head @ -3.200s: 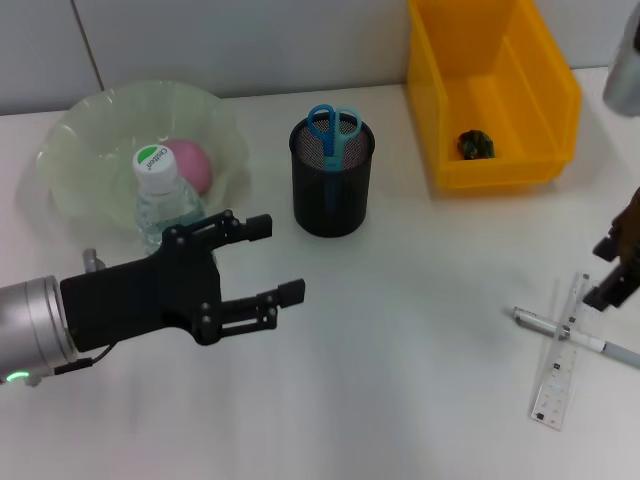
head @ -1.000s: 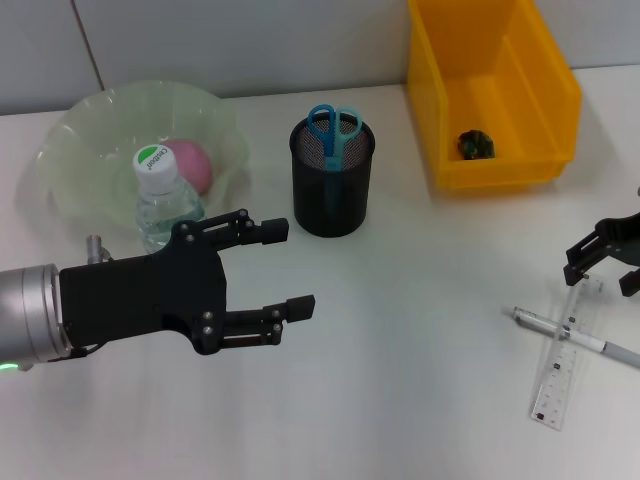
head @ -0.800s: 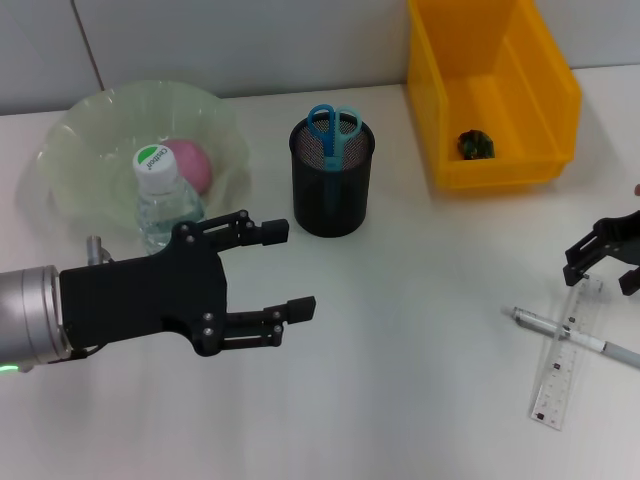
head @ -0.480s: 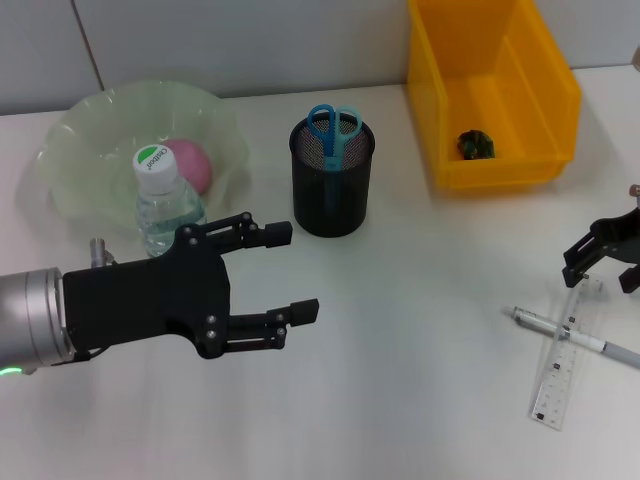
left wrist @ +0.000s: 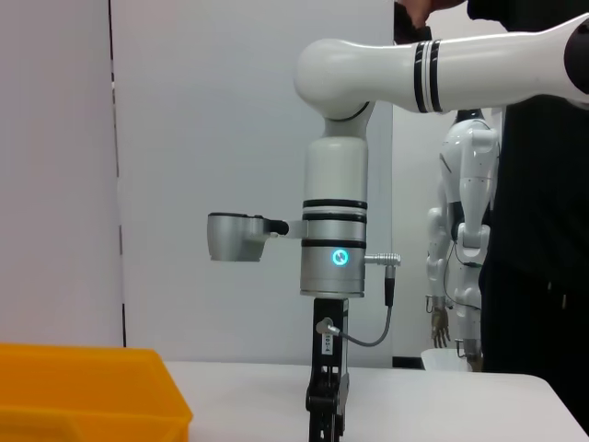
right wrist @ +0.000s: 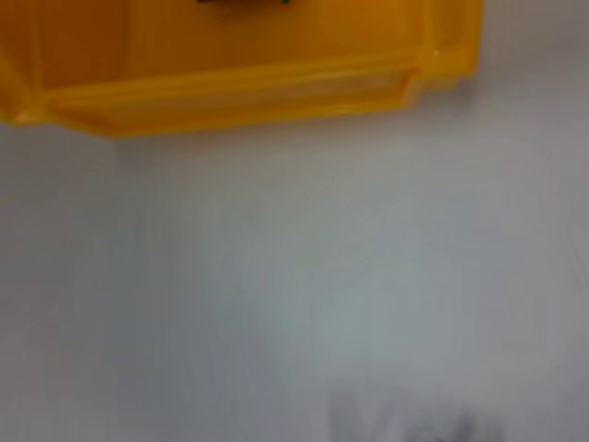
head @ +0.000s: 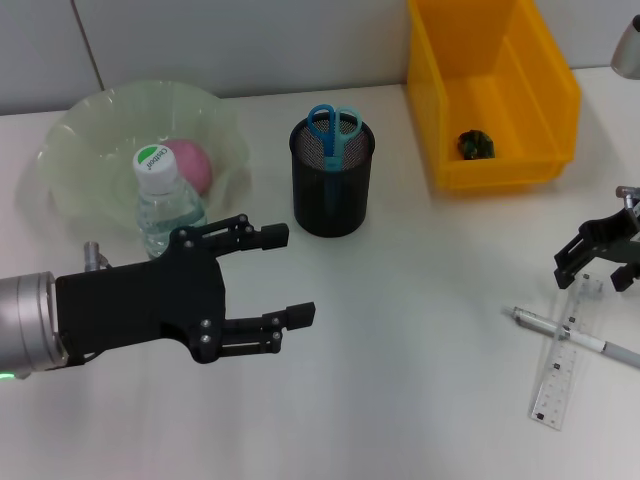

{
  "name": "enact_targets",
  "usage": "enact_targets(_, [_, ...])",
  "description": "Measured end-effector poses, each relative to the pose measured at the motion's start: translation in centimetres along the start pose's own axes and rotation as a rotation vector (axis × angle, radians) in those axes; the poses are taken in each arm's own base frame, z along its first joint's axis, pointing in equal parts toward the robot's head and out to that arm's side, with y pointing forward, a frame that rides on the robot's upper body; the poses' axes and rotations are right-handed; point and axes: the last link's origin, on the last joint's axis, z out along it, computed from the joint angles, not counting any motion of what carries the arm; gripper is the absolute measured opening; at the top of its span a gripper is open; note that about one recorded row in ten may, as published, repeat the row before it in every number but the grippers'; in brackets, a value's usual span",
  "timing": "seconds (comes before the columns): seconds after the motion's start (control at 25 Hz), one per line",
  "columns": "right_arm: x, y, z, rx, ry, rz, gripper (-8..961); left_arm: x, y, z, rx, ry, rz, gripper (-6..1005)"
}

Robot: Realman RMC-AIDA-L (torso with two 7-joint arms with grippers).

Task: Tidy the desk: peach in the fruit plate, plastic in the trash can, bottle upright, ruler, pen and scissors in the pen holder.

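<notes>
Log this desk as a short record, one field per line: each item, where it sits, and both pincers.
peach: in the fruit plate
bottle: upright, green cap, at the plate's near edge
scissors: in the pen holder, handles up
plastic: dark wad in the yellow trash can
ruler: flat on the desk, near right
pen: lying across the ruler
left pincer: open, empty, hovering in front of the bottle
right pincer: open, just above the ruler's far end
left to tidy: ruler, pen
</notes>
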Motion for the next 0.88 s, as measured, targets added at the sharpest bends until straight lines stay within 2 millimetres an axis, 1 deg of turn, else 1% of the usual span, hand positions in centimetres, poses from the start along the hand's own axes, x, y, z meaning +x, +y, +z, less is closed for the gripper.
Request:
enact_targets(0.36, [-0.07, 0.27, 0.58, 0.035, 0.016, -0.031, 738, 0.13, 0.22, -0.14, -0.008, 0.008, 0.001, 806])
enact_targets(0.88, [-0.38, 0.92, 0.72, 0.050, 0.023, -0.060, 739, 0.20, 0.70, -0.29, -0.020, 0.018, 0.000, 807])
